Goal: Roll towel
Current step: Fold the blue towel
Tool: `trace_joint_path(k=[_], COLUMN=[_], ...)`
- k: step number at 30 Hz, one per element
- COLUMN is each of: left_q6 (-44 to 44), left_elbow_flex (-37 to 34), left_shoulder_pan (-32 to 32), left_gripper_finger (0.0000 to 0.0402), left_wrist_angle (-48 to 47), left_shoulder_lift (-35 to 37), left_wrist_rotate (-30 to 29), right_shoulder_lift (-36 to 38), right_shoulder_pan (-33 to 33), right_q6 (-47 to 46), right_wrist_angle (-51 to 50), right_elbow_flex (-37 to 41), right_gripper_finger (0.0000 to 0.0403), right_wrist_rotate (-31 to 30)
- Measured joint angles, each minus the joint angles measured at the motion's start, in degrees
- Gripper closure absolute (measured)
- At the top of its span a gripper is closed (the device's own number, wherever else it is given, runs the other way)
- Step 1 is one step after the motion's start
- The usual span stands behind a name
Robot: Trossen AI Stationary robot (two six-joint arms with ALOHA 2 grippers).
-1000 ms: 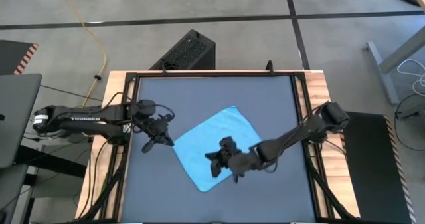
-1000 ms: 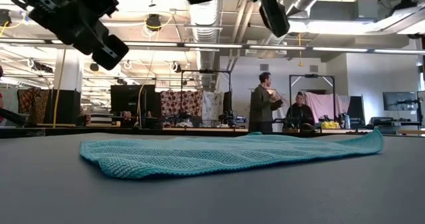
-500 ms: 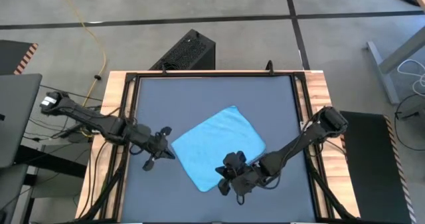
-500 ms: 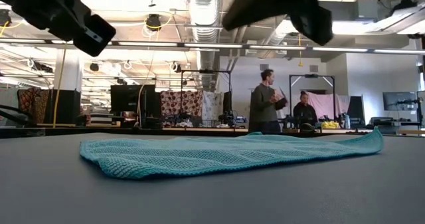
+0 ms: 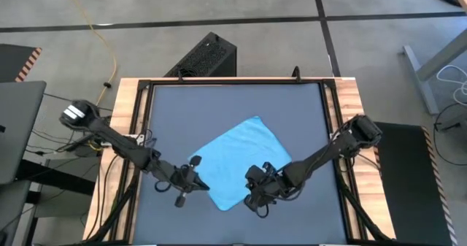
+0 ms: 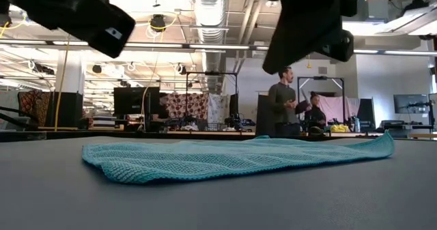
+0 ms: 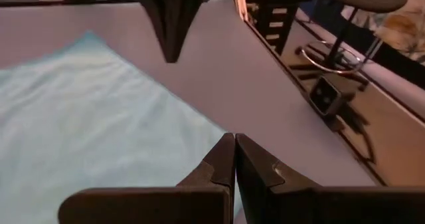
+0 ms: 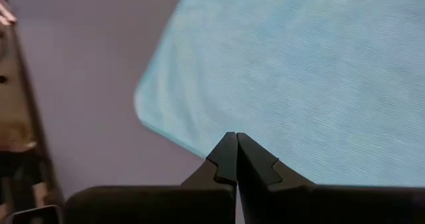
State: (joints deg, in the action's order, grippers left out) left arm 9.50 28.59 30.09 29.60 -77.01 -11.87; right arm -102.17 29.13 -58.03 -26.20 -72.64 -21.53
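Sky-blue soft cloth towel (image 5: 237, 160), lying flat, looks light and floppy, best pinched at its near edge, where left gripper (image 5: 195, 185) and right gripper (image 5: 252, 195) hover with fingers pressed together, holding nothing.

Both arms (image 5: 120, 145) are showing as slim black jointed links, the left one wearing a white patch near its base. Each gripper (image 7: 234, 139) is ending in two dark pointed fingers (image 8: 226, 159) with stepped, notched inner edges
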Motion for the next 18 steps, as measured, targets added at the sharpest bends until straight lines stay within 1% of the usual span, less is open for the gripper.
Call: trace_joint_path(k=[2,4,8,11,13,18], left_q6=[0.9,1.3,-4.1,-8.1,-9.6,-11.4], left_elbow_flex=[1.9,4.6,11.1,17.0,20.7,28.0], left_shoulder_pan=[0.0,0.0,0.4,0.7,0.8,1.2], left_gripper_finger=[0.0401,0.0397,0.0368,0.0336,0.0314,0.0273], left_wrist_angle=[0.9,1.1,-1.5,-6.1,-11.7,-22.1], left_shoulder_lift=[-3.9,-7.9,-16.2,-21.5,-24.0,-28.7], left_wrist_rotate=[0.9,3.5,8.5,11.6,12.7,12.5], right_shoulder_lift=[0.2,0.2,0.2,0.2,0.2,0.2], right_shoulder_pan=[-0.2,-0.4,0.2,1.0,1.5,3.0], right_q6=[-0.8,-2.7,-5.4,-7.1,-8.3,-10.7], right_wrist_angle=[-2.3,-4.6,-8.1,-9.7,-10.1,-10.2], right_elbow_flex=[0.0,0.0,0.0,0.0,0.0,0.0], right_gripper_finger=[0.0379,0.0379,0.0379,0.0379,0.0379,0.0379], right_wrist_rotate=[0.0,0.2,0.4,0.5,0.5,0.3])
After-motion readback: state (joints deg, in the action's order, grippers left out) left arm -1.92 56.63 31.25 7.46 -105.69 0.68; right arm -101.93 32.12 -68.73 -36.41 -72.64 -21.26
